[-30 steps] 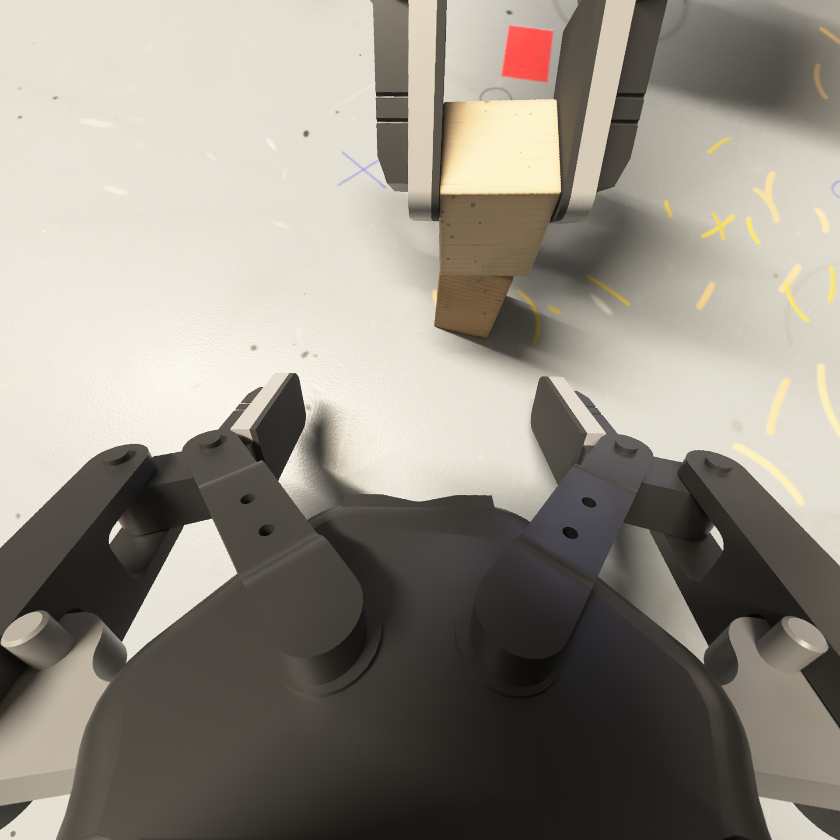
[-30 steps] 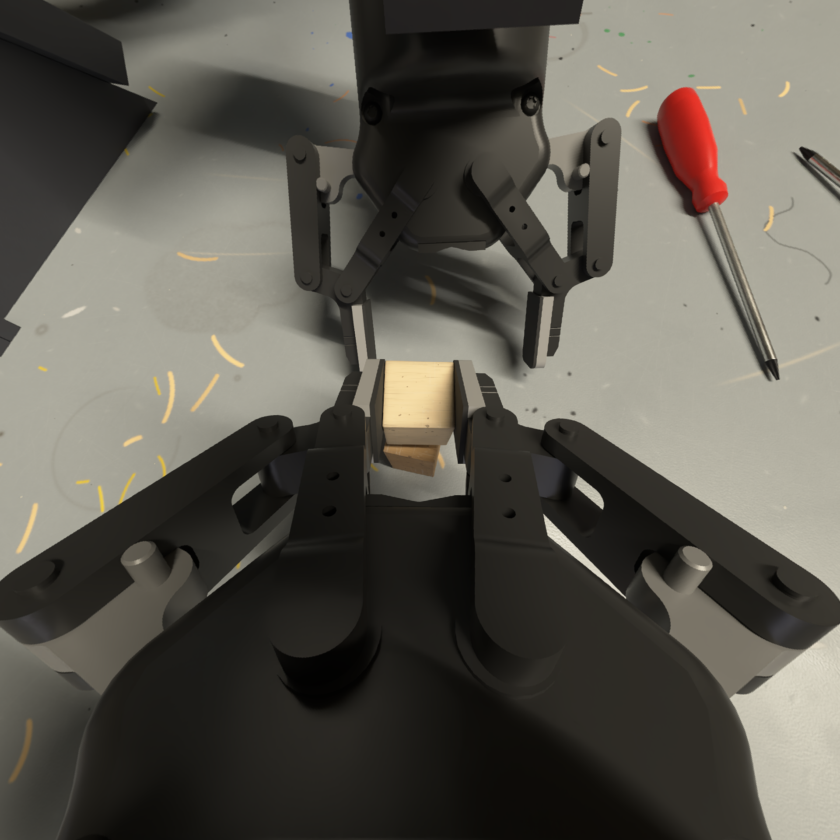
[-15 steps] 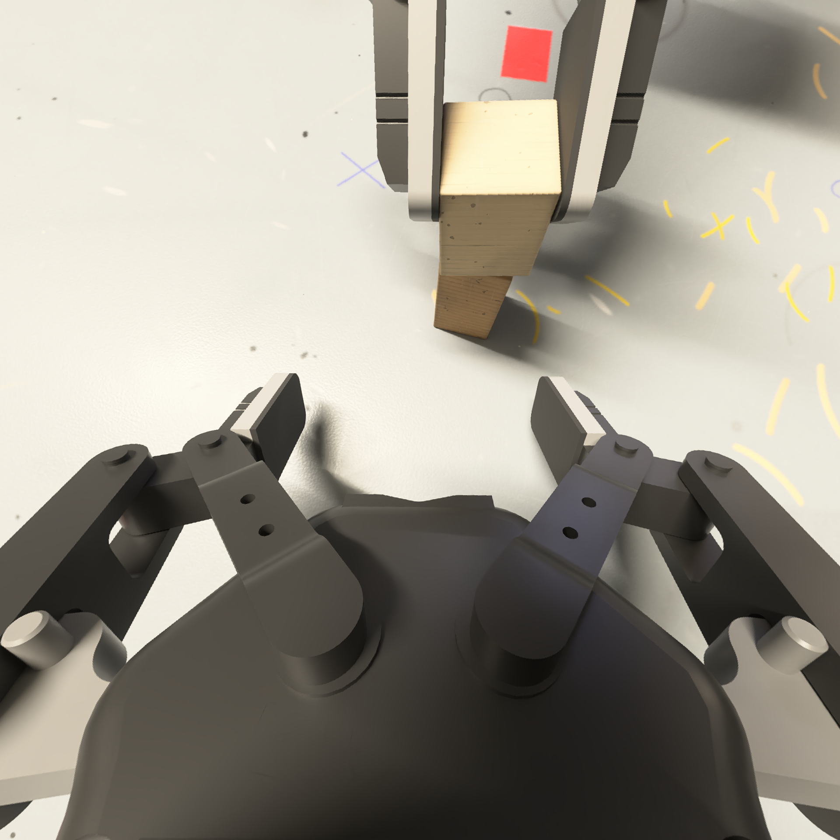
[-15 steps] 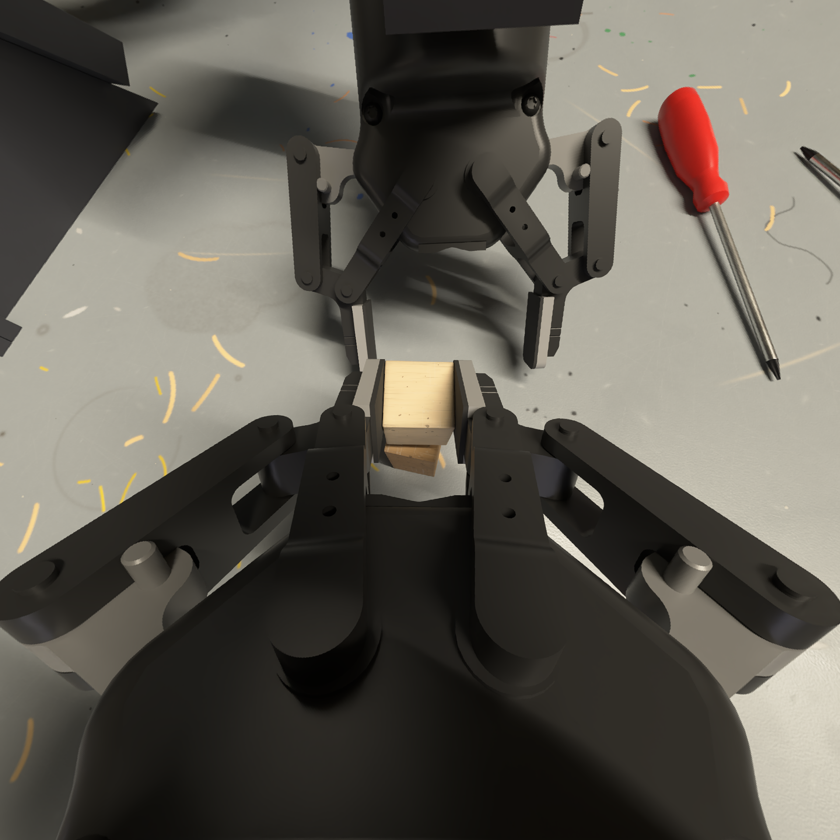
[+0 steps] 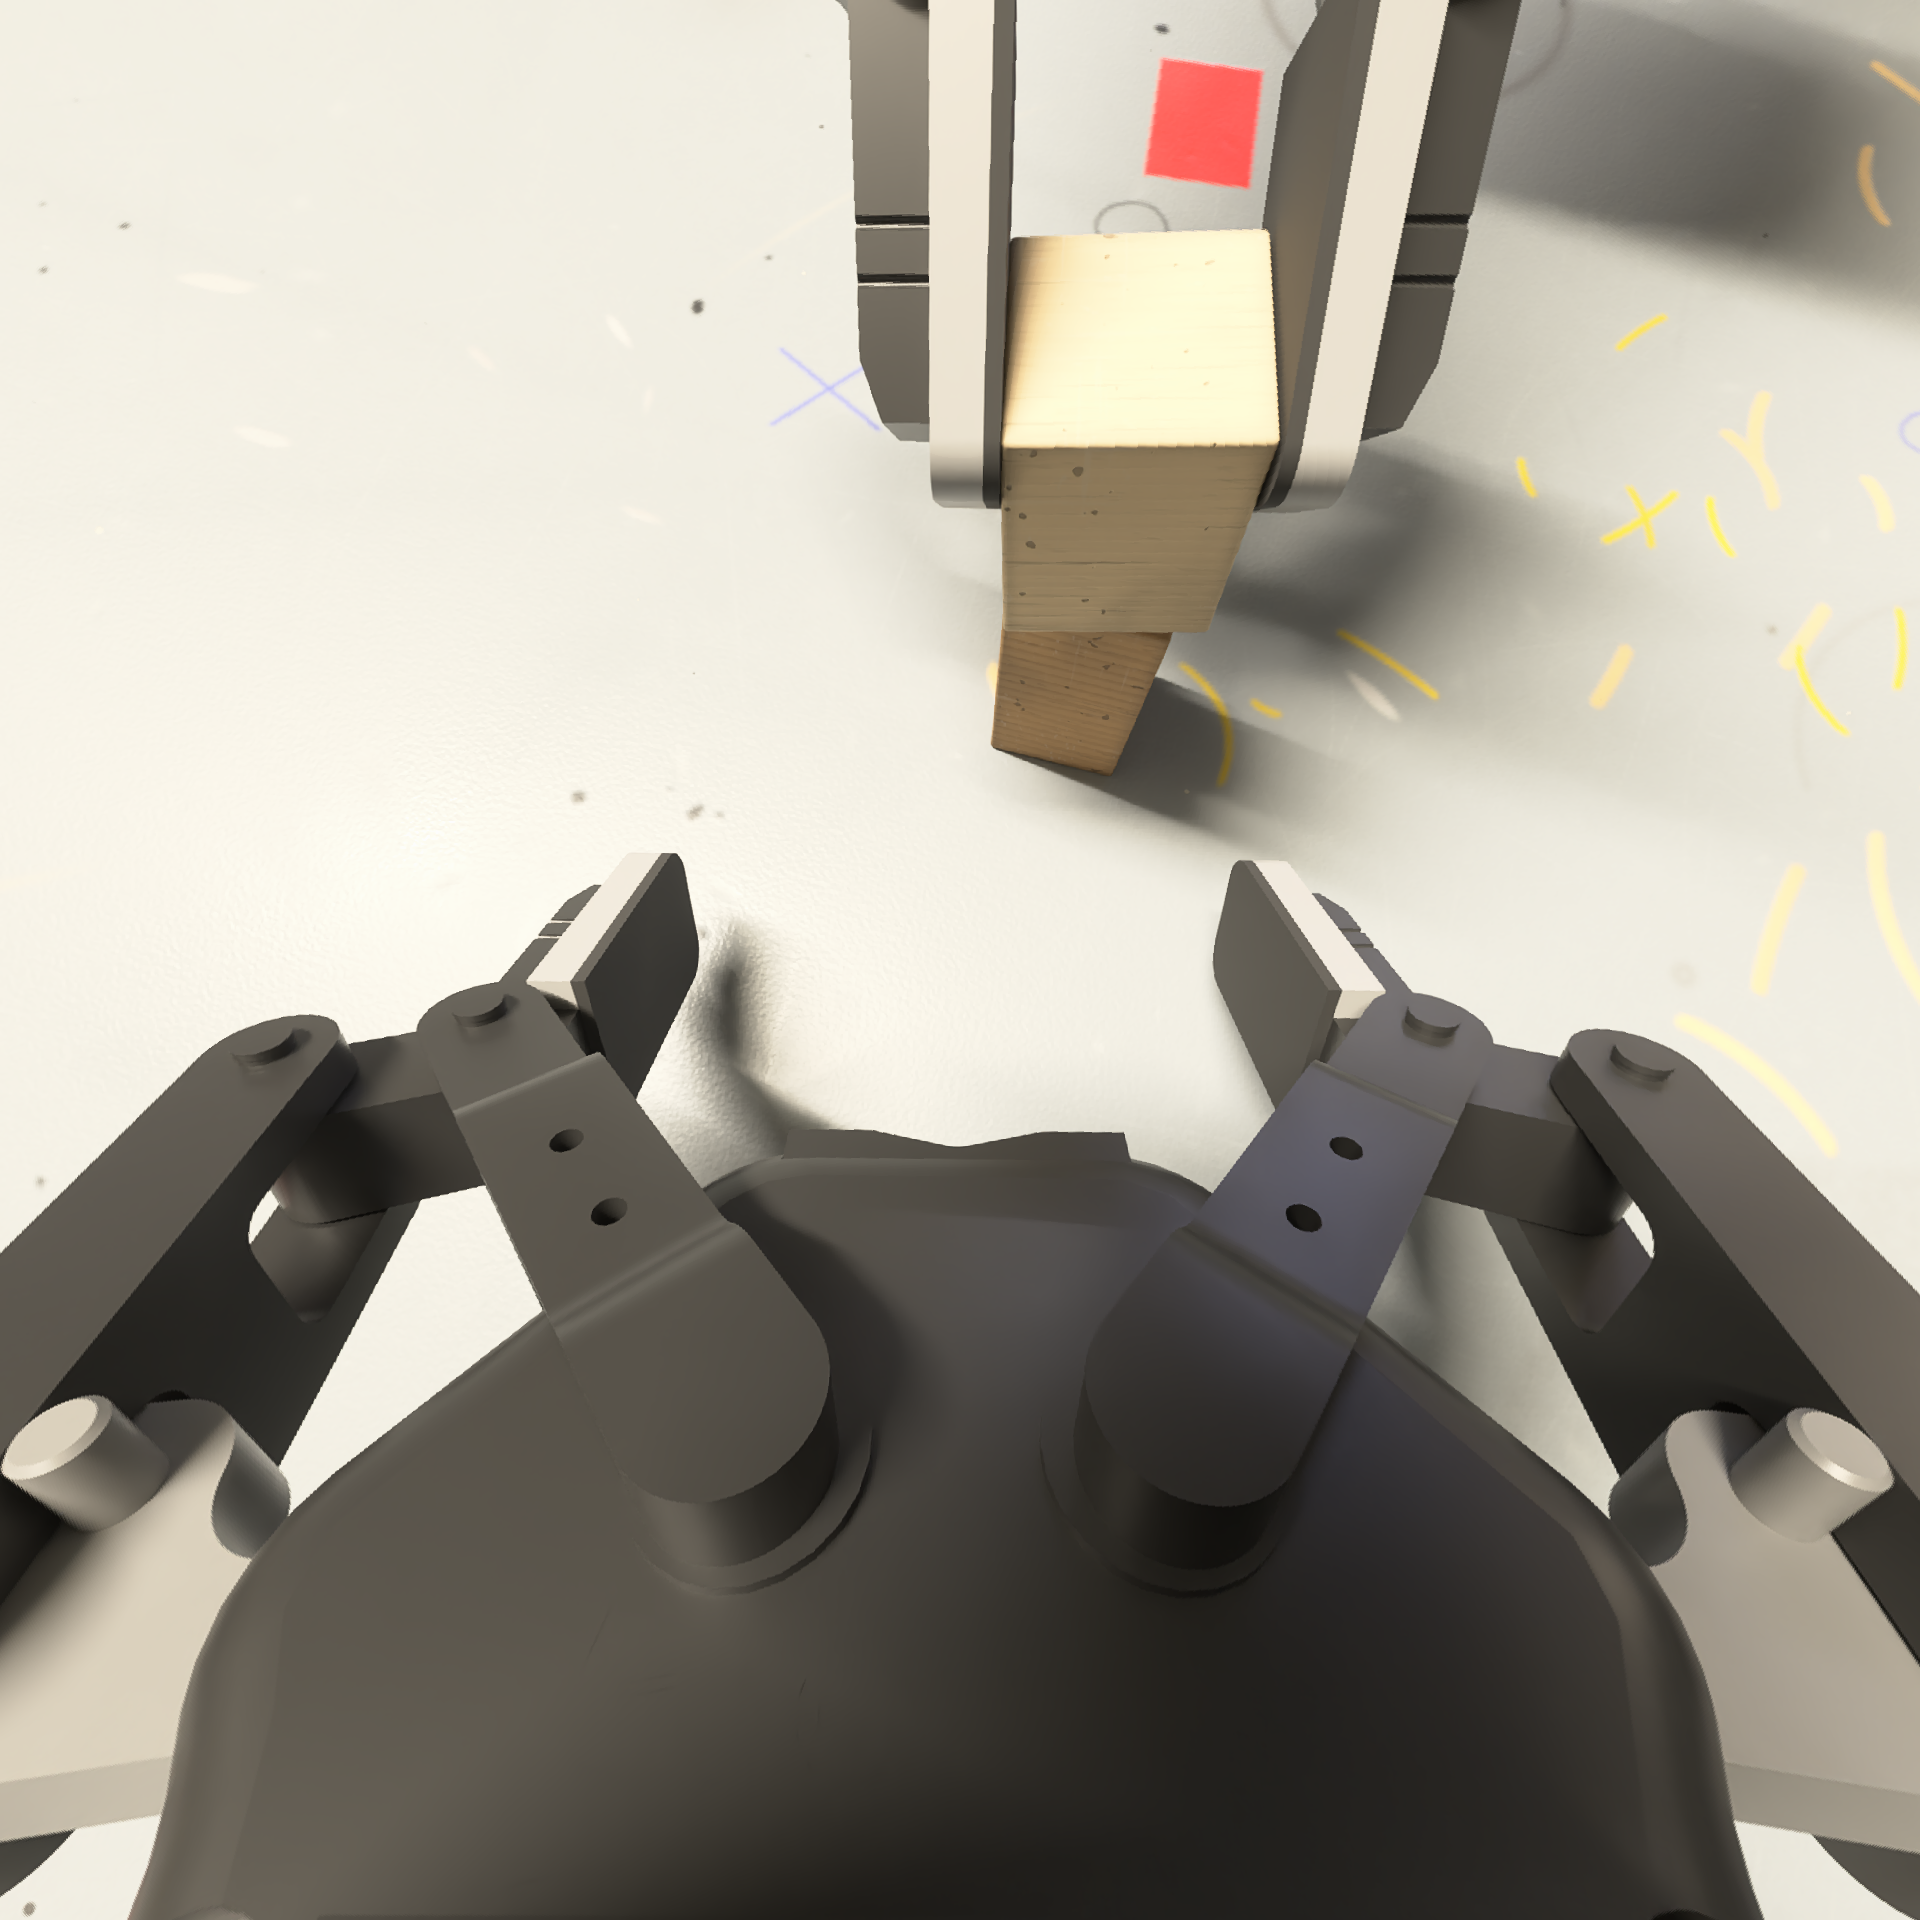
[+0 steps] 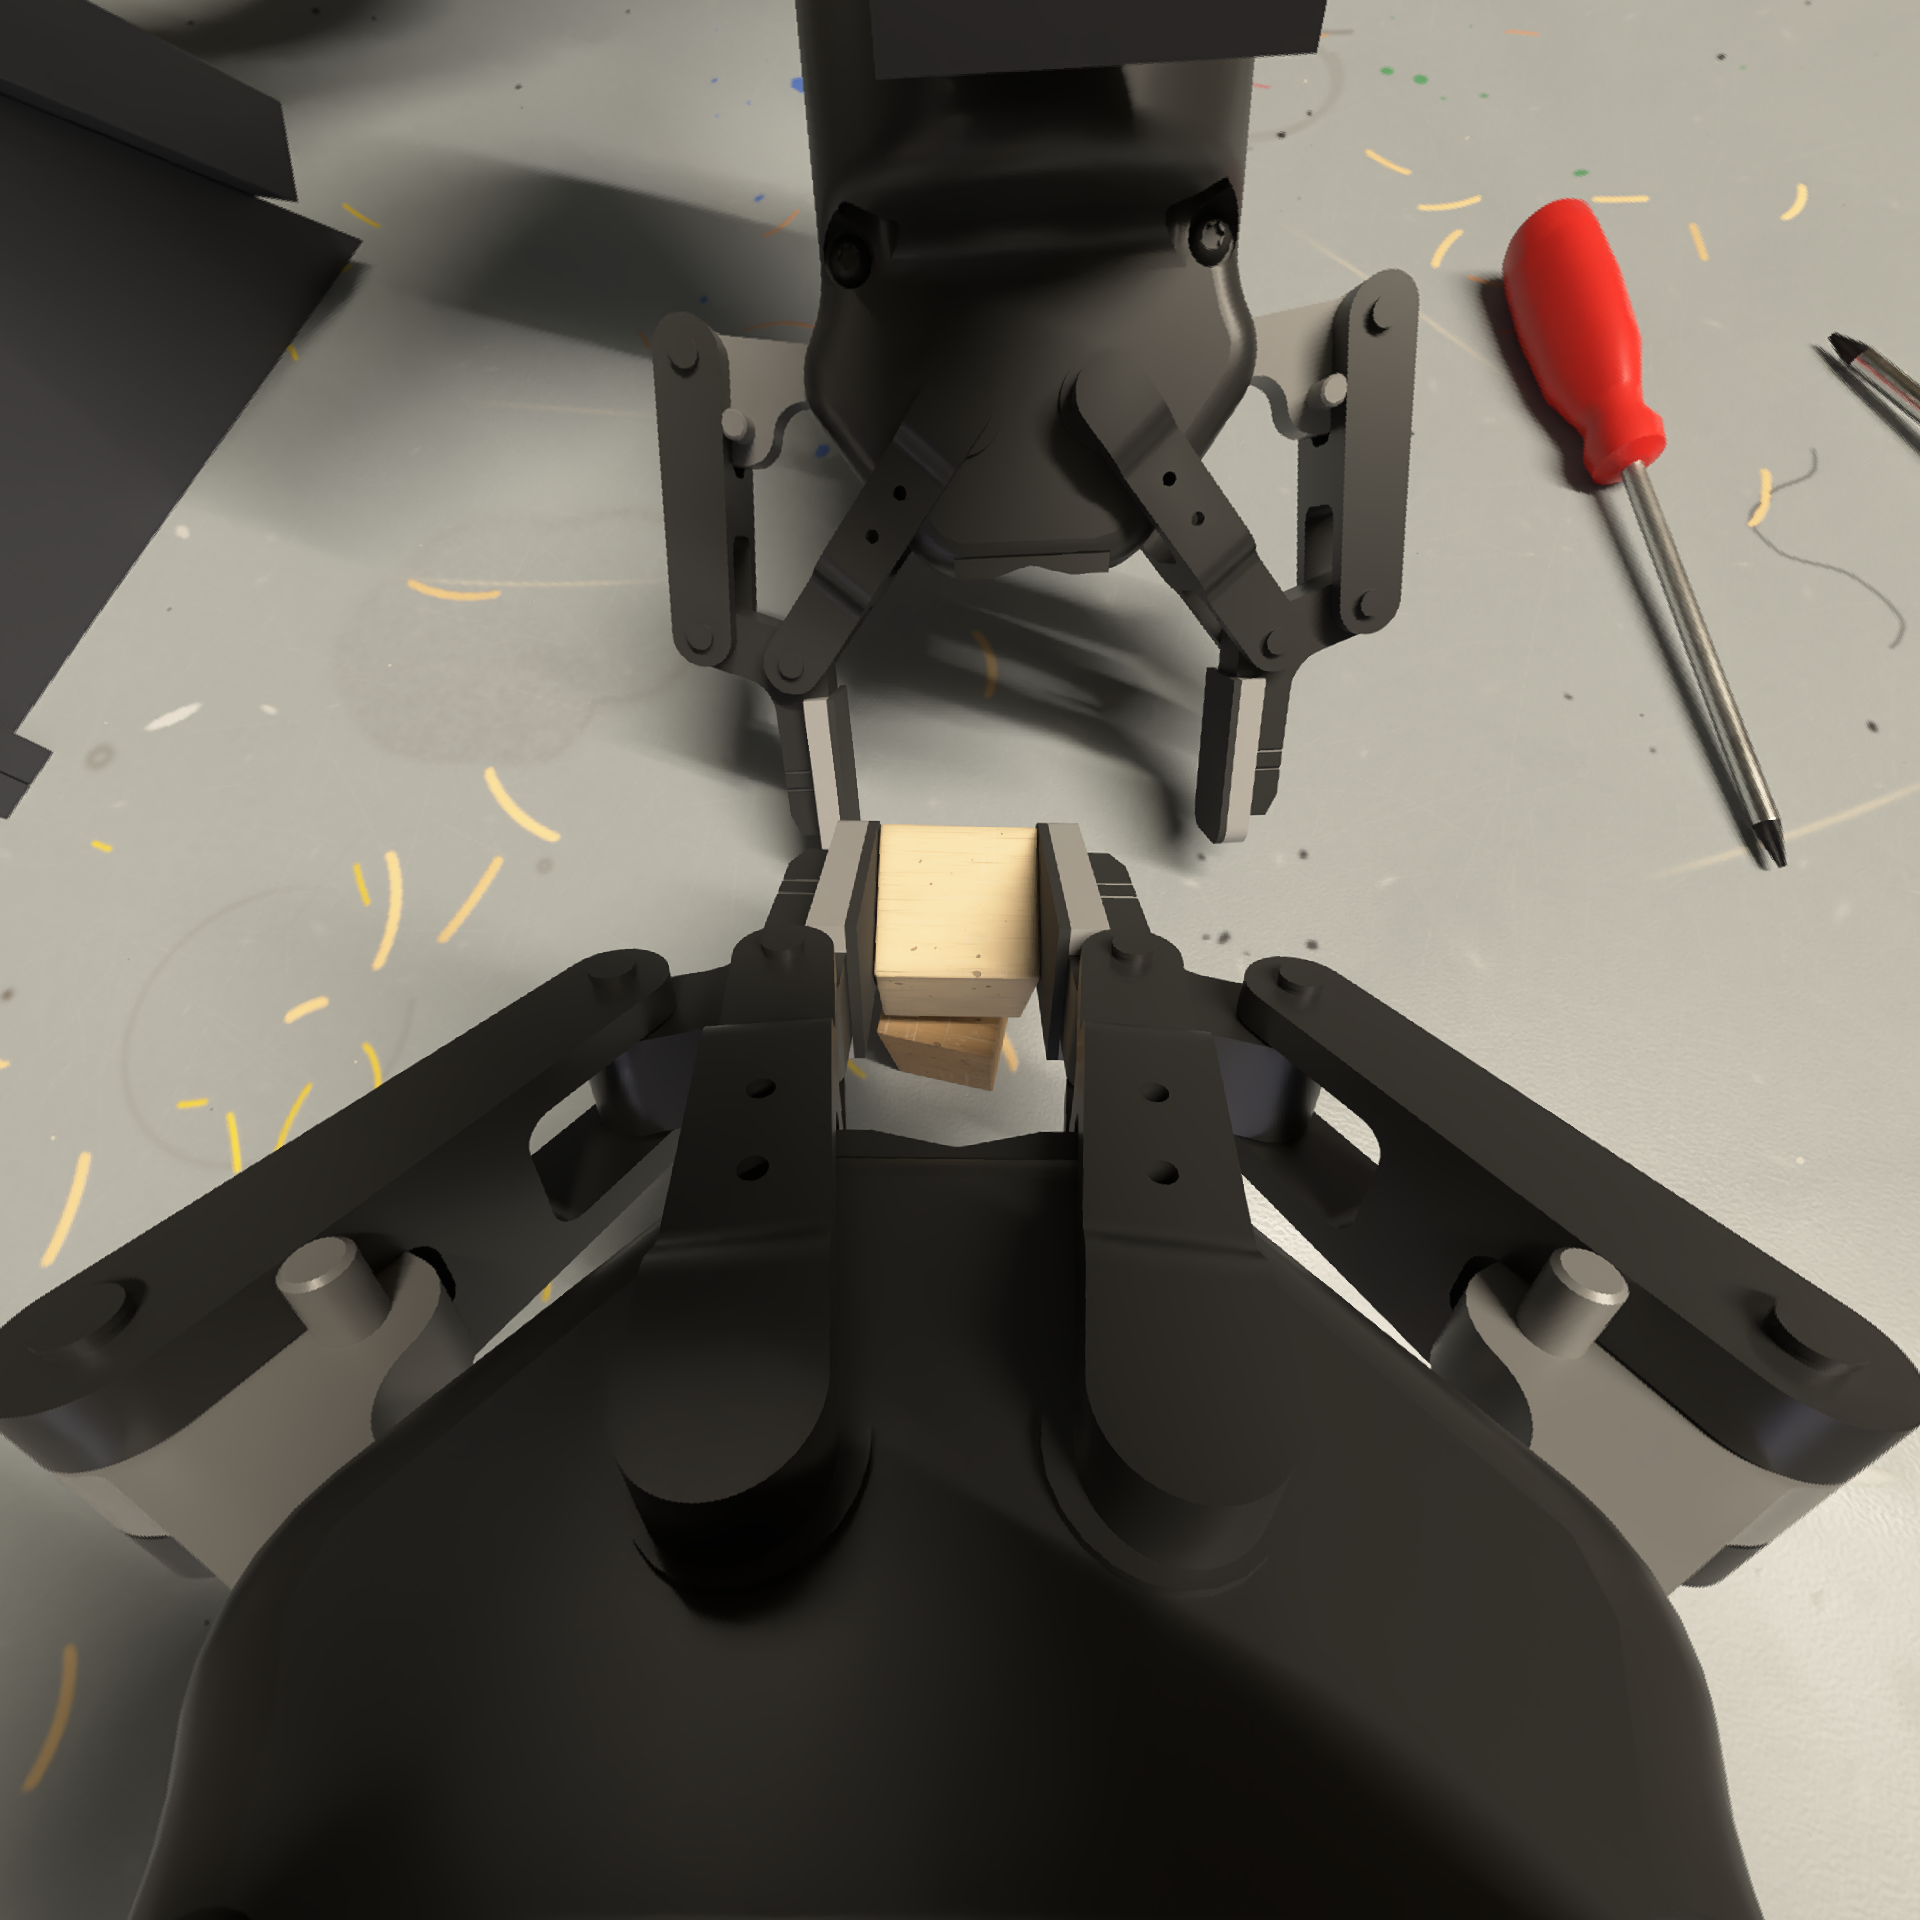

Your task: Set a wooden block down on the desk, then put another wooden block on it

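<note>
A light wooden block (image 5: 1132, 436) is held just above a darker wooden block (image 5: 1070, 701) that stands on the desk, slightly offset from it. My right gripper (image 6: 956, 914) is shut on the upper block (image 6: 956, 920); the lower block (image 6: 940, 1049) shows just beneath it. In the left wrist view the right gripper's fingers (image 5: 961, 312) flank the upper block from above. My left gripper (image 5: 951, 935) is open and empty, a short way in front of the blocks. It also shows in the right wrist view (image 6: 1034, 769), beyond the blocks.
A red-handled screwdriver (image 6: 1631, 468) lies on the desk at the right, with a pen tip (image 6: 1870, 374) at the right edge. A dark flat panel (image 6: 114, 374) lies at the far left. A red square (image 5: 1205, 123) marks the desk behind the blocks.
</note>
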